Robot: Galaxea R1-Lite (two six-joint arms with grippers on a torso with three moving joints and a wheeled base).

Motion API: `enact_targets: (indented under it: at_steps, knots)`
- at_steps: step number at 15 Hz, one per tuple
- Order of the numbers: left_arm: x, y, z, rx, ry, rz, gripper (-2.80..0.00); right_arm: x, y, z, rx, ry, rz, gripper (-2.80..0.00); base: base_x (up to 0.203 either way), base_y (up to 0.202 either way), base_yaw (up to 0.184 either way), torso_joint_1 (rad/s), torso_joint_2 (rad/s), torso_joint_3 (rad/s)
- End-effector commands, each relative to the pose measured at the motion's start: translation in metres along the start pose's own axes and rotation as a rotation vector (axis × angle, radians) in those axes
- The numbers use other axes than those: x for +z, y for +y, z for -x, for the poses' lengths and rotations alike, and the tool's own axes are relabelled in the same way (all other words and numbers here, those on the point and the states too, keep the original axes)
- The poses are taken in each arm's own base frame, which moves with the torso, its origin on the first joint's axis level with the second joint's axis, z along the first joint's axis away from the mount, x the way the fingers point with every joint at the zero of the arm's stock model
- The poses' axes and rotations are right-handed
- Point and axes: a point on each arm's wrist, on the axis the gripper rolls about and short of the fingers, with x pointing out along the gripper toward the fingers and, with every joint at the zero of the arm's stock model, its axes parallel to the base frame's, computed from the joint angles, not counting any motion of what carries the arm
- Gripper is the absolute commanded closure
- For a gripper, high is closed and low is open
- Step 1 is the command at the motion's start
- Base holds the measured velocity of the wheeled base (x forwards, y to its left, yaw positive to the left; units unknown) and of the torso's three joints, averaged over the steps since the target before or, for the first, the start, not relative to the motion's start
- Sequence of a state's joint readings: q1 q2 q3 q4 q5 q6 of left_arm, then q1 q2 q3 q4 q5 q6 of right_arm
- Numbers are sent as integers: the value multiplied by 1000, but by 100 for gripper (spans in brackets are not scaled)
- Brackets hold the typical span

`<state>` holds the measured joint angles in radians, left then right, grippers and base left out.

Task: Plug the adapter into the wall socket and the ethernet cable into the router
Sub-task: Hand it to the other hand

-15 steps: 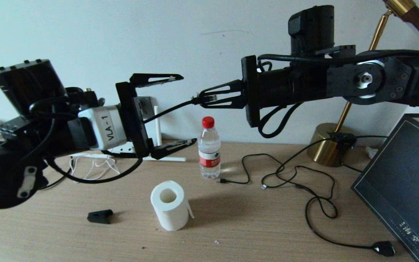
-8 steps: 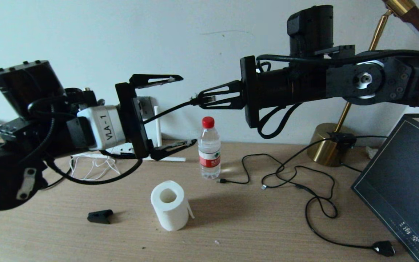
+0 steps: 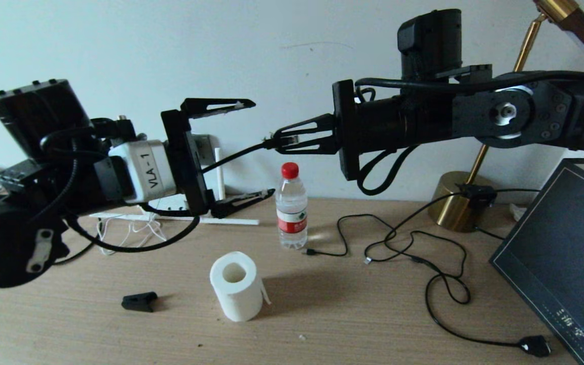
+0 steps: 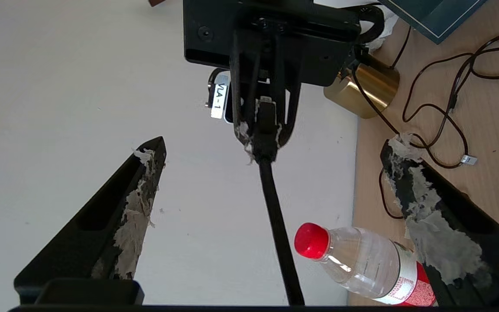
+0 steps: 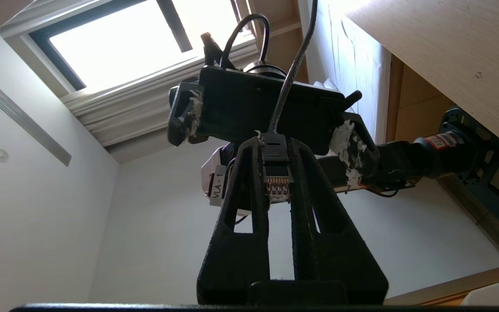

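My right gripper (image 3: 278, 139) is shut on the clear connector of the black ethernet cable (image 3: 231, 156), high above the desk. In the right wrist view the connector (image 5: 277, 173) sits clamped between the fingertips. My left gripper (image 3: 261, 148) faces it with both jaws wide open, and the cable (image 4: 275, 208) runs between them untouched. Behind the left gripper, the router (image 3: 170, 205) shows one upright white antenna (image 3: 219, 172). A grey wall socket (image 3: 205, 149) is mostly hidden. A thin white cord (image 3: 132, 230) lies looped on the desk. The adapter is hidden.
A water bottle (image 3: 291, 208) with a red cap stands mid-desk below the grippers. Nearer me are a white paper roll (image 3: 236, 285) and a small black clip (image 3: 140, 301). Black USB cables (image 3: 413, 243), a brass lamp base (image 3: 457, 203) and a dark board (image 3: 560, 253) fill the right.
My left gripper has risen slightly. My right gripper has edged a little to the left with the connector still clamped.
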<state>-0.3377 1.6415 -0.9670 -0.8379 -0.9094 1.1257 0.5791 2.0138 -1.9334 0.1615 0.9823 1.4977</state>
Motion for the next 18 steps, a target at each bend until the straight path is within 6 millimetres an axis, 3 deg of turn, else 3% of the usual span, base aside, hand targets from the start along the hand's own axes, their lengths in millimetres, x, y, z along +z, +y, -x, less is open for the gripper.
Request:
enact_targets:
  at_steps: [1, 4, 5, 18]
  knots:
    - [-2, -1, -1, -2, -3, -6, -280, -1, -1, -1, -2, 9, -11, 0, 0, 0, 0, 0, 0, 0]
    - [-2, 0, -1, -1, -3, -7, -280, -1, -2, -3, -5, 13, -14, 0, 0, 0, 0, 0, 0, 0]
    - [-2, 0, -1, -1, -4, -5, 0, -1, -3, -5, -7, 17, -14, 0, 0, 0, 0, 0, 0, 0]
    - [-4, -4, -1, -7, 0, 15, 0, -4, -6, -14, -17, 37, -21, 0, 0, 0, 0, 0, 0, 0]
